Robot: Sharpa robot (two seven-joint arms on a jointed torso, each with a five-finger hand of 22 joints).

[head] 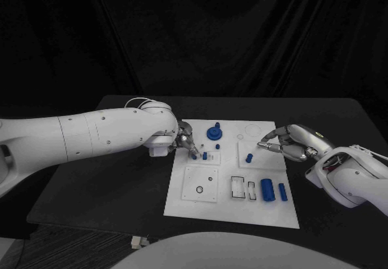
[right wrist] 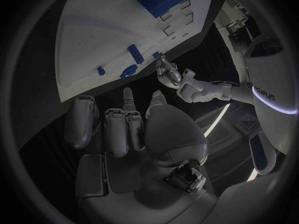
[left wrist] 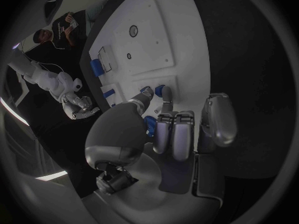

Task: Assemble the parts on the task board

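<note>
board (head: 232, 210) sitting on counter (head: 105, 190). left hand (head: 184, 143) pinching a blue peg (head: 194, 156) at the board's left block. right hand (head: 283, 144) hovering, fingers curled together, holding nothing.

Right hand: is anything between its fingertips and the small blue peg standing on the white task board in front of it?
Nothing visible. The right hand hovers at the white task board's right edge, fingertips pointing toward the small blue peg; bare white board lies between them.
</note>
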